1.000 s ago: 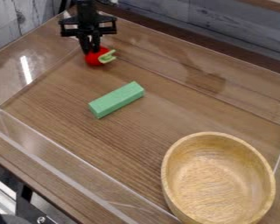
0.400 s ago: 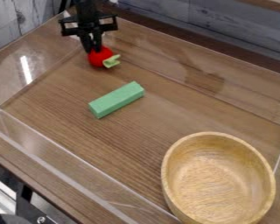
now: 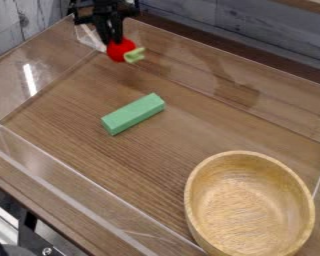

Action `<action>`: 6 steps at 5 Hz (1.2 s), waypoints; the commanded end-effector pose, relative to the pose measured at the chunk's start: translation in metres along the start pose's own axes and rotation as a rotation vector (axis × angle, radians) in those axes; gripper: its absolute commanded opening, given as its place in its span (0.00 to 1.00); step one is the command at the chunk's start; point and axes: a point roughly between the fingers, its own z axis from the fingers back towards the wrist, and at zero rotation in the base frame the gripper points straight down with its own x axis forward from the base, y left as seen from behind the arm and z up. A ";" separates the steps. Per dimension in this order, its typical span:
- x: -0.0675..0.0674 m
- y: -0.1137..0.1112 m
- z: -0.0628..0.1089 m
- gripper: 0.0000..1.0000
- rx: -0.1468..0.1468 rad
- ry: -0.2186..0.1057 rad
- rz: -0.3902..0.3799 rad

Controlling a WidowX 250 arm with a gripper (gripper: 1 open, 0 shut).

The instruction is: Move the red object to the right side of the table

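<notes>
The red object (image 3: 121, 51), a small bright-red toy fruit with a pale green leafy end, hangs above the far left part of the brown wood-grain table (image 3: 216, 110). My gripper (image 3: 113, 42) points down from above and is shut on the red object's top. Its black fingers partly cover the fruit. The leafy end sticks out to the right.
A green rectangular block (image 3: 132, 113) lies on the table left of centre. A round wooden bowl (image 3: 250, 206) sits at the near right. Low clear acrylic walls (image 3: 43, 85) edge the table.
The gripper has lifted the red object off the tabletop and carried it slightly right. The green block and bowl have not moved.
</notes>
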 end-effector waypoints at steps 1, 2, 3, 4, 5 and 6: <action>-0.025 -0.041 0.043 0.00 -0.023 -0.084 -0.095; -0.053 -0.078 0.034 0.00 -0.018 -0.051 -0.181; -0.084 -0.108 0.021 0.00 -0.005 -0.025 -0.277; -0.113 -0.121 0.003 0.00 0.020 0.008 -0.370; -0.118 -0.124 -0.020 0.00 0.045 0.019 -0.408; -0.121 -0.125 -0.045 0.00 0.072 0.021 -0.439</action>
